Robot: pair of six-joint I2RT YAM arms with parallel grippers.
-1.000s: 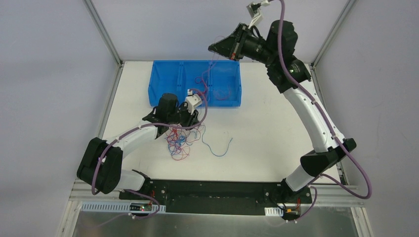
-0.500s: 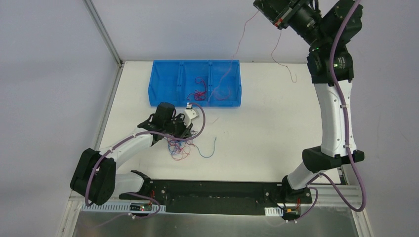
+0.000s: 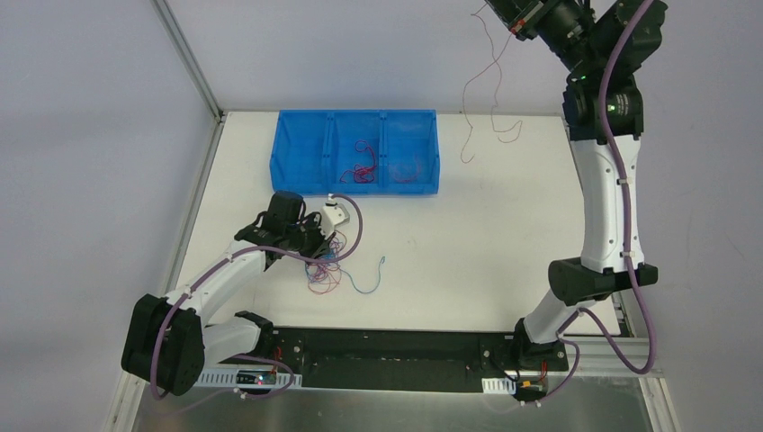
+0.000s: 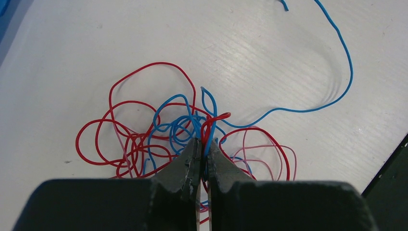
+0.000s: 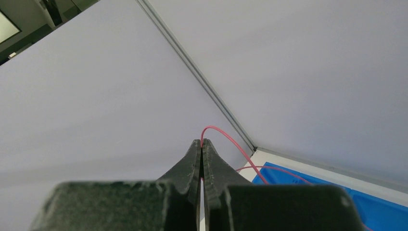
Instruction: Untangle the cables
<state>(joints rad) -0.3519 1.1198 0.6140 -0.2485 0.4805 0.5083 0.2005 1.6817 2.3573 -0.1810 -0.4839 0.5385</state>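
Note:
A tangle of thin red and blue cables (image 3: 324,272) lies on the white table left of centre; up close it shows in the left wrist view (image 4: 159,130). One blue cable (image 4: 332,91) trails off to the right. My left gripper (image 4: 204,143) is shut on red and blue strands at the tangle's far edge. My right gripper (image 5: 202,143) is raised high at the back right, shut on one red cable (image 5: 226,139). That cable (image 3: 477,85) hangs free in the air, clear of the bin.
A blue bin (image 3: 297,153) with three compartments stands at the back of the table. Its middle compartment (image 3: 362,169) and right compartment (image 3: 410,171) hold loose red cables. White walls and metal frame posts enclose the table.
My right gripper rose and swung right, pulling the red cable up out of the bin area until it hangs free. My left gripper drew the tangle slightly towards the near left.

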